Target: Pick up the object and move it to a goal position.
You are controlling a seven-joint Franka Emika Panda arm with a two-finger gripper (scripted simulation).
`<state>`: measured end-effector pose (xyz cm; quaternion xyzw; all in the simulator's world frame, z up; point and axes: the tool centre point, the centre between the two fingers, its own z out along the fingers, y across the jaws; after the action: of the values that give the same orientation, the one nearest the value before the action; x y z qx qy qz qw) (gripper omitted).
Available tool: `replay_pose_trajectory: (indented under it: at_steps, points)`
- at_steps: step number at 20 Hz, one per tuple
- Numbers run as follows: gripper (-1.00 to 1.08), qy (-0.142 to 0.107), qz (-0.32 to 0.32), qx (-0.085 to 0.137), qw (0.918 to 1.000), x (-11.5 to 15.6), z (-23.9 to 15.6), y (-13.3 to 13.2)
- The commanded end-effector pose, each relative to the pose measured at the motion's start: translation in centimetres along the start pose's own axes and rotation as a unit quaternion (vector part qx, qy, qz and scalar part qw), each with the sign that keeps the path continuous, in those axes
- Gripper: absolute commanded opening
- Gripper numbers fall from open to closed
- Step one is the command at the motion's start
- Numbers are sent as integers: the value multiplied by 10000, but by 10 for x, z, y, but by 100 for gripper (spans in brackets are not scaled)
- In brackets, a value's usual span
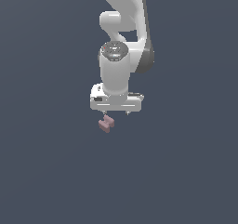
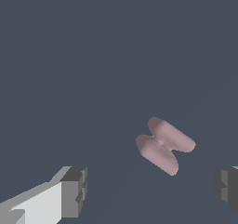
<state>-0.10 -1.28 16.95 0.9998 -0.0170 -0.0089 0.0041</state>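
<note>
The object [image 1: 106,123] is a small dusty-pink piece, notched in the middle like a bow-tie, lying on the dark grey floor. In the exterior view it sits just below the white hand, under its left half. My gripper [image 1: 116,112] hangs above it with only short finger stubs showing. The wrist view shows the object [image 2: 164,145] lying between the two dark fingertips [image 2: 74,190], nearer to the other one and apart from both. The gripper [image 2: 151,188] stands open with nothing held.
The white arm [image 1: 124,28] rises from the hand to the top edge of the exterior view. A plain dark grey surface [image 1: 46,162] fills everything else in both views.
</note>
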Motion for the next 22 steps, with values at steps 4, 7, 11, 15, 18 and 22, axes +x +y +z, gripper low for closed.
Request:
replay_pose_trajectory:
  at_steps: [4,7,11,15,18,22]
  points:
    - [100,4,-51,16,10000,0,-2,-4]
    - [100,14,-197,56,9998,-1,-6,-14]
    - [100,21,-312,79,9995,-2,-10,-21]
    - [100,20,-260,76,9996,-2,-8,-19]
    - [100,21,-128,82,9999,-2,-5,-17]
    - [100,22,174,92,9998,-3,4,-10]
